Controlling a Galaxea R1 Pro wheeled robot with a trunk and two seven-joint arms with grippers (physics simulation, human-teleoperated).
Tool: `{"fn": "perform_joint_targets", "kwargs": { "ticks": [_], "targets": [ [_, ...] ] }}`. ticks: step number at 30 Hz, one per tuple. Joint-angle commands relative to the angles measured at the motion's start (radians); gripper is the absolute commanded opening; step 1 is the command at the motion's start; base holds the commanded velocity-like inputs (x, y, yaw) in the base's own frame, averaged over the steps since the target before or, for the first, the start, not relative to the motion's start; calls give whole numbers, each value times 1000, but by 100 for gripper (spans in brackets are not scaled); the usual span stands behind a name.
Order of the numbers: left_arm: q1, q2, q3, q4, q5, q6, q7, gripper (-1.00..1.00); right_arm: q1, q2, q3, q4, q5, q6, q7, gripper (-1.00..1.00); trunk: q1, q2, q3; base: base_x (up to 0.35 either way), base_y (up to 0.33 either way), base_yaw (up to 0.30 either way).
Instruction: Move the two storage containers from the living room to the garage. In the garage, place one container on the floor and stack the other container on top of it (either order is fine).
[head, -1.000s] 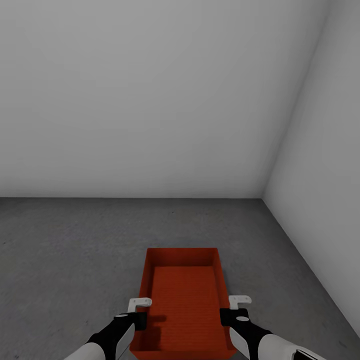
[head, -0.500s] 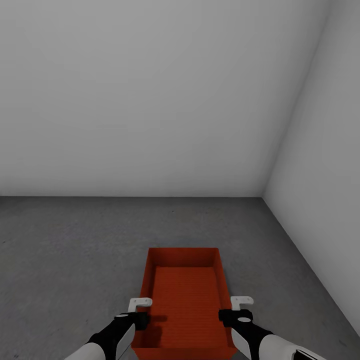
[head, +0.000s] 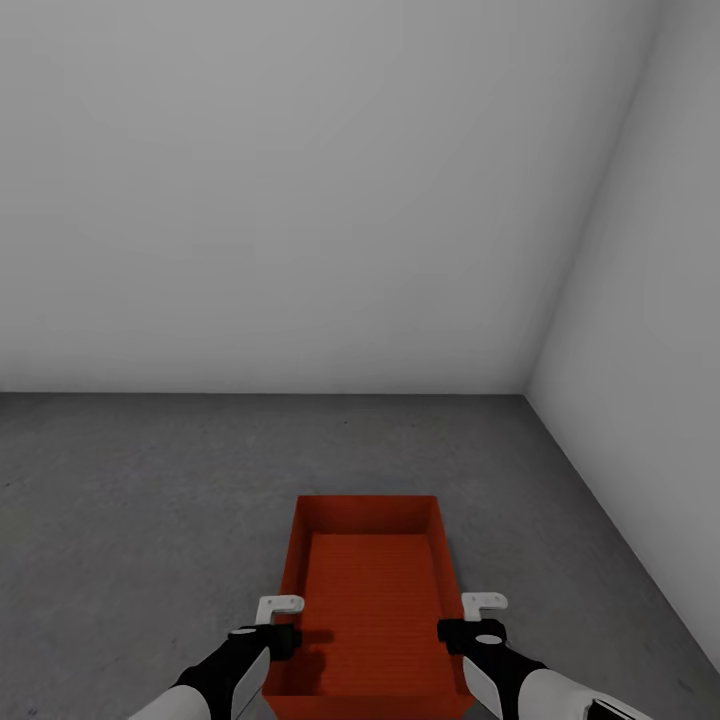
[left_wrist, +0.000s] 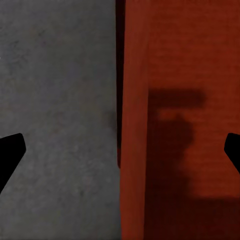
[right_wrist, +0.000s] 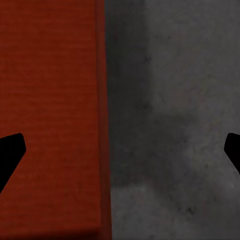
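Since the earlier frame the container (head: 367, 600) is still sitting in the same spot on the floor (head: 150, 500); left gripper (head: 272, 612) and right gripper (head: 478, 612) are straddling its long walls, fingers apart. Likely light, rigid; grip those thin walls

Right hand (right_wrist: 120, 152) spread wide, dark fingertips (right_wrist: 11, 150) at both edges. Between them: the red bin (right_wrist: 50, 115) wall, with grey floor (right_wrist: 175, 115) beside it.
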Motion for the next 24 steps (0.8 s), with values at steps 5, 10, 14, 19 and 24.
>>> {"fn": "perform_joint_targets", "kwargs": {
  "ticks": [5, 10, 14, 19, 24],
  "targets": [
    [0, 0, -5, -2, 8, 6, 5, 100, 0, 0, 8, -1, -10, -3, -4, 100, 0, 0, -1, 0, 0, 0],
    [0, -1, -5, -2, 8, 6, 5, 100, 0, 1, 8, -1, -10, -3, -4, 100, -4, 7, 2, 0, 0, 0],
    [0, -1, -5, -2, 9, 8, 3, 100, 0, 1, 8, -1, -10, -3, -4, 100, -19, 35, 15, 0, 0, 0],
    [0, -1, -5, -2, 9, 9, 4, 100, 0, 1, 8, -1, -10, -3, -4, 100, -38, 70, 31, 0, 0, 0],
    [0, -1, -5, -2, 9, 9, 4, 100, 0, 2, 8, -1, -10, -3, -4, 100, -58, 105, 46, 0, 0, 0]
  ]
}}
